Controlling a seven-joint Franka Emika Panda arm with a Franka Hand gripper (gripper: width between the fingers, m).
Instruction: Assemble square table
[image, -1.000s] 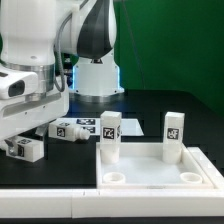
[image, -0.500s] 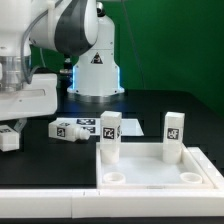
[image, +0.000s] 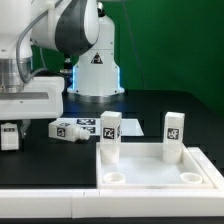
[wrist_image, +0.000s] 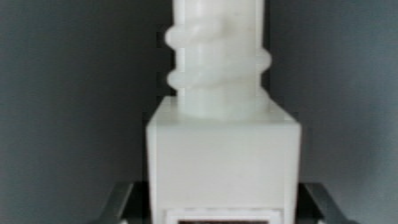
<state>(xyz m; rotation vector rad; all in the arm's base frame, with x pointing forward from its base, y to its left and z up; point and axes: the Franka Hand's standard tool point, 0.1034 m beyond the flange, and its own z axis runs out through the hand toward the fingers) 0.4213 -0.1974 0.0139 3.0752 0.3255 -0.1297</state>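
Black tabletop (image: 140, 105) is filling the middle of the exterior view, with the arm's base (image: 95, 65) standing at upper centre in front of a green backdrop. The square top (image: 150, 172) is lying at the lower right, with its raised rim and round sockets (image: 115, 177) showing along the near side. One upright leg (image: 110, 138) is standing in its far left corner and a second upright leg (image: 173, 137) in its far right corner. A loose leg (image: 68, 129) is lying on its side just beside that far left corner, between the top and the arm's wrist (image: 35, 100).

The gripper (wrist_image: 217, 203) is clamping the held leg (image: 8, 136), which is sitting at the exterior view's left edge, well apart from the square top. In the wrist view this leg is filling about the middle third of the frame, its dark-flanked blocky body sitting between the fingers (wrist_image: 125, 200) and its ridged peg end pointing away from them.

The held leg is in view just inside the exterior view's left edge, and a finger is showing below the wrist there. The wrist view is blurred, and the leg's tag is too cut off to make out.
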